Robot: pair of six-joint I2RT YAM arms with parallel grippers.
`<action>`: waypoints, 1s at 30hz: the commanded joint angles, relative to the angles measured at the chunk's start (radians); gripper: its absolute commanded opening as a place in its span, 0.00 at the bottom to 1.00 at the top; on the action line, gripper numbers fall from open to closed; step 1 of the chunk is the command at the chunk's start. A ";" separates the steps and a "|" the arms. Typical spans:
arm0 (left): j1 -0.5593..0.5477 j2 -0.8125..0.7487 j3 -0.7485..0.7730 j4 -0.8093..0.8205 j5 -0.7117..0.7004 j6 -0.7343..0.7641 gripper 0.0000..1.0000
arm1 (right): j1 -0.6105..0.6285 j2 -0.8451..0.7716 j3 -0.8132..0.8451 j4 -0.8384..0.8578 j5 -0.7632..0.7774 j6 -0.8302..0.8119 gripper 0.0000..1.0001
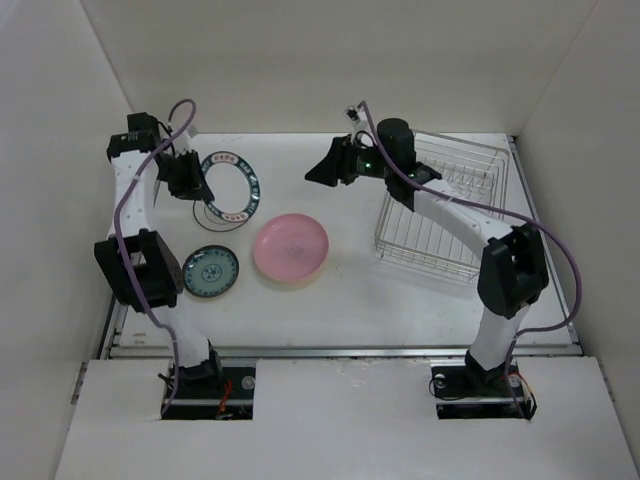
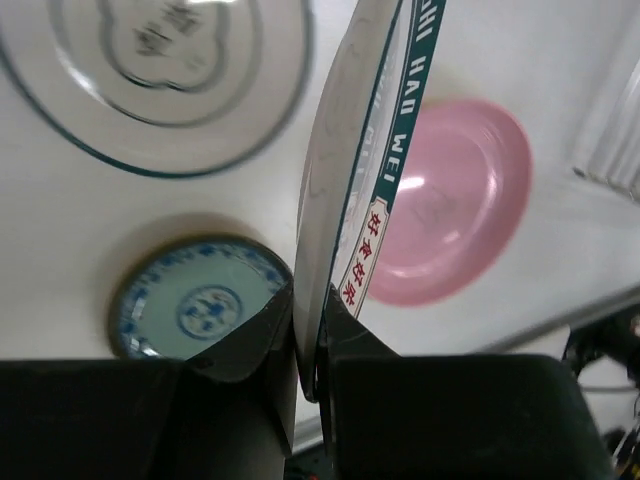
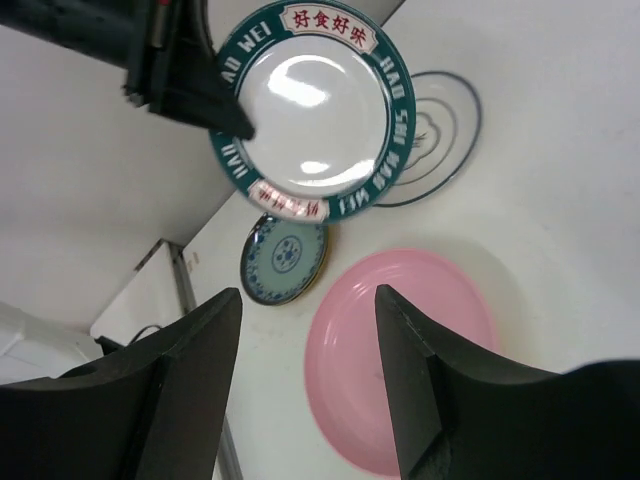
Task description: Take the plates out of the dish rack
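**Top external.** The left hand [image 1: 192, 186] is clamped on the rim of a white round plate with a dark green lettered rim [image 1: 232, 186], at the far left of the white worktop [image 1: 400, 300]. The right hand [image 1: 316, 172] hangs apart from that plate, between it and the silver wire dish rack [image 1: 445, 210]. The rack stands at the far right. A pink round plate [image 1: 290, 248] and a small teal patterned plate [image 1: 210, 271] lie flat on the worktop, near each other and left of the rack. Every plate we see is outside the rack.

**Left wrist.** The two fingers press the green-rimmed plate from either side. The jaws are narrow, and the plate stands edge-on and upright between them. Below it we note the teal plate on the left and the pink plate on the right. A pale plate with a thin dark ring line [image 2: 150, 90] lies flat on the worktop at the upper left, blurred.

**Right wrist.** The right hand's fingers stand well apart, and the gap between them shows only worktop and the pink plate below. Beyond, the green-rimmed plate faces this camera, and the left hand's black fingers grip its rim on the left. The ring-lined plate lies flat behind it.
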 commanded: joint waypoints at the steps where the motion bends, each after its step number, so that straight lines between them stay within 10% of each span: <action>1: 0.059 0.117 0.110 0.029 -0.074 -0.074 0.00 | -0.013 -0.080 0.008 -0.031 0.030 -0.022 0.62; 13: 0.088 0.436 0.238 0.006 -0.084 -0.050 0.00 | -0.013 -0.099 -0.046 -0.073 0.029 -0.052 0.62; 21: 0.088 0.543 0.312 -0.099 -0.210 -0.050 0.45 | -0.013 -0.132 -0.068 -0.082 0.029 -0.071 0.62; 30: 0.067 0.551 0.334 -0.155 -0.374 -0.008 0.58 | -0.013 -0.142 -0.068 -0.091 0.029 -0.080 0.62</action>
